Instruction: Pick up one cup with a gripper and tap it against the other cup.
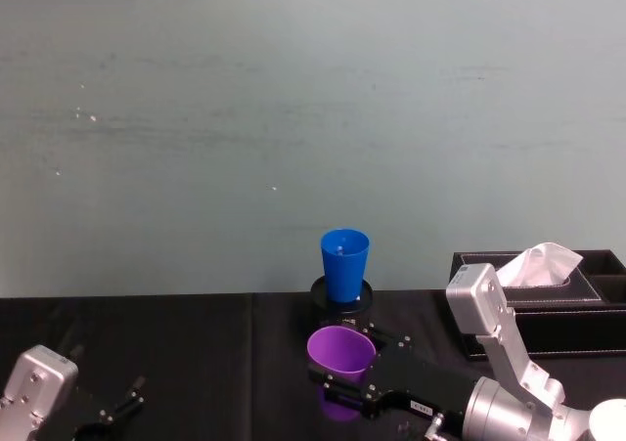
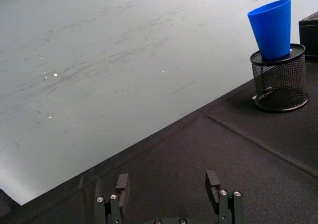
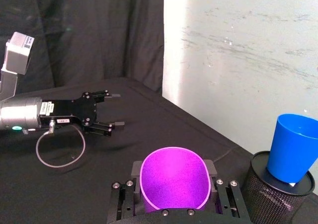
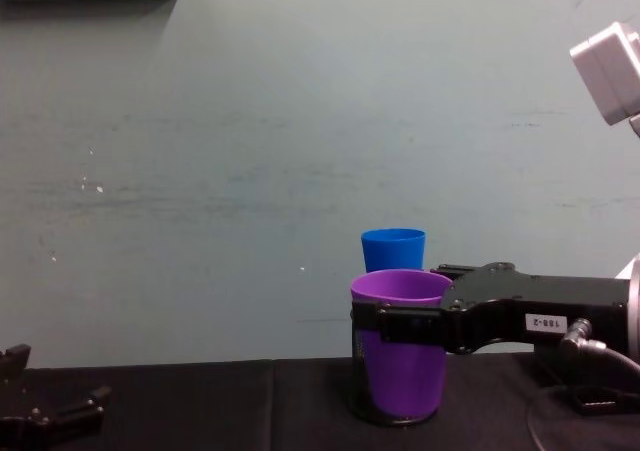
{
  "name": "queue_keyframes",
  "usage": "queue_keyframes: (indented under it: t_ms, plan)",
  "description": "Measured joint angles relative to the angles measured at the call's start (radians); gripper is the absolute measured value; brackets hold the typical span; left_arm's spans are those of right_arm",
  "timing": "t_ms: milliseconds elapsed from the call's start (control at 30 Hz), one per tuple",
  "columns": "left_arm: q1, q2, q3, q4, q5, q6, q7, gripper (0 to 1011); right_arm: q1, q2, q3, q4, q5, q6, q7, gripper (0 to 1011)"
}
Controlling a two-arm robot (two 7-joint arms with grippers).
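Right gripper [image 1: 357, 368]: jaws closed on the purple cup [image 1: 340, 353] from both sides, high on its wall, mouth up. The cup sits near the front of the black table [image 1: 196, 343], just short of the blue cup [image 1: 344, 263]. We cannot tell whether its base is clear of the cloth.

The blue cup stands upright on top of an upturned black mesh pen holder [image 2: 279, 82], so its rim is higher than the purple rim in the chest view.

Left gripper [image 2: 166, 182]: fingers apart, empty, low at the left, well away.

Risks as we judge them:
- Purple cup driven straight ahead meets the mesh holder, not the blue cup. It needs lifting first.
- The blue cup is only perched, so a firm tap could tip it off or topple the holder.
- Smooth tapered wall: the purple cup may slip or twist in the jaws on contact.
- The tissue box [image 1: 587, 304] lies close to the right arm, so a wide swing could clip it.
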Motion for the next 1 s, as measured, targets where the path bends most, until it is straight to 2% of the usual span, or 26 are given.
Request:
queue_keyframes:
  t_ms: [1000]
  plan:
    - [0.000, 0.000, 0.000, 0.000, 0.000, 0.000, 0.000, 1000, 0.000, 0.000, 0.000, 0.000, 0.000, 0.000, 0.000, 736]
